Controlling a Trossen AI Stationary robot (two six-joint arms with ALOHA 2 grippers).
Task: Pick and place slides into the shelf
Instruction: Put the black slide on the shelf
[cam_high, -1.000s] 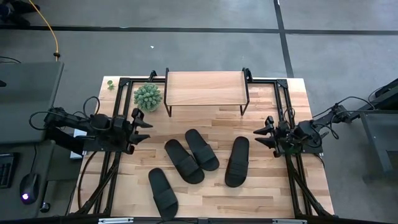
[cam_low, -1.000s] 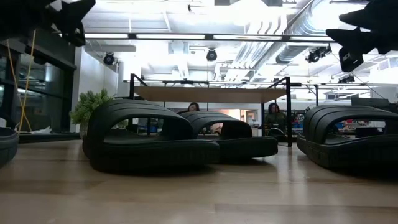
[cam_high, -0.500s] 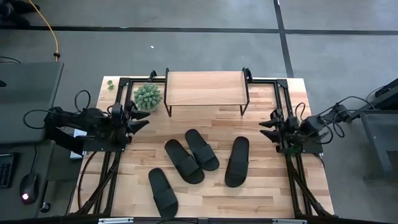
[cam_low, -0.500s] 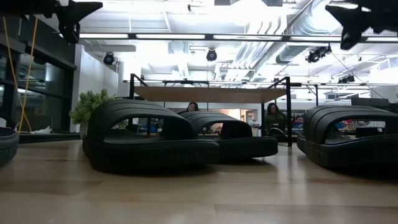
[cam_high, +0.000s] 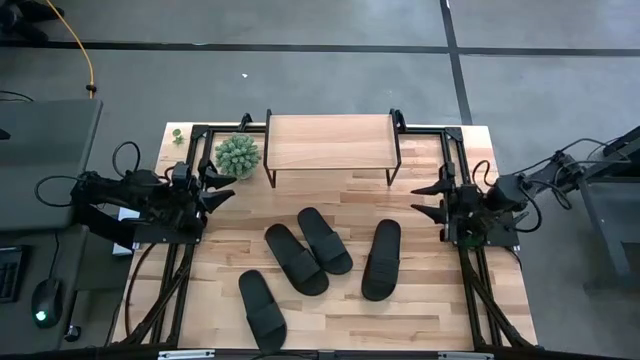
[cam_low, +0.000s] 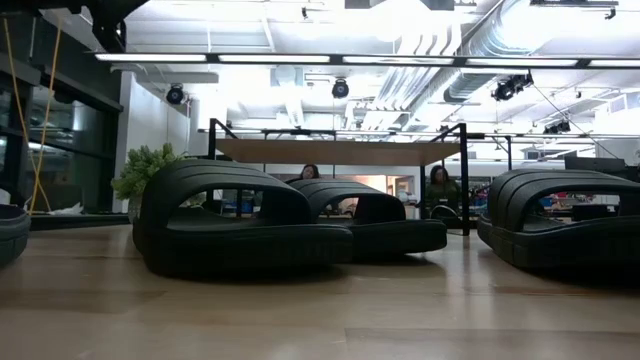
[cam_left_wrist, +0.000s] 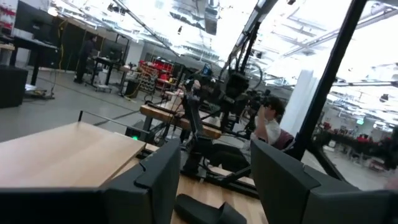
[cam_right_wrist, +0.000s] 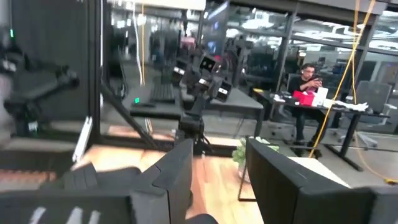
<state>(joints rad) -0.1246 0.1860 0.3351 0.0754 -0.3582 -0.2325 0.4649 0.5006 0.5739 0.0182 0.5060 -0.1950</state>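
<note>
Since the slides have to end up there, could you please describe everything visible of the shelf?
The shelf is a small low rack with a light wooden rectangular top on thin black metal legs. It stands upright at the table's far edge, centred, beside a small green plant. Its top is bare, and the low view shows nothing beneath it. None of the four black slides touches it; all lie on the tabletop nearer the front.

— What stands before the low light-wood shelf with thin black legs (cam_high: 331, 142)?
— A bare strip of wooden tabletop (cam_high: 420, 300); the four black rubber slides (cam_high: 310, 250) lie nearer the front.
— Beside it?
— A small green spiky plant (cam_high: 237, 154) at its left end; the right end has free room.
</note>
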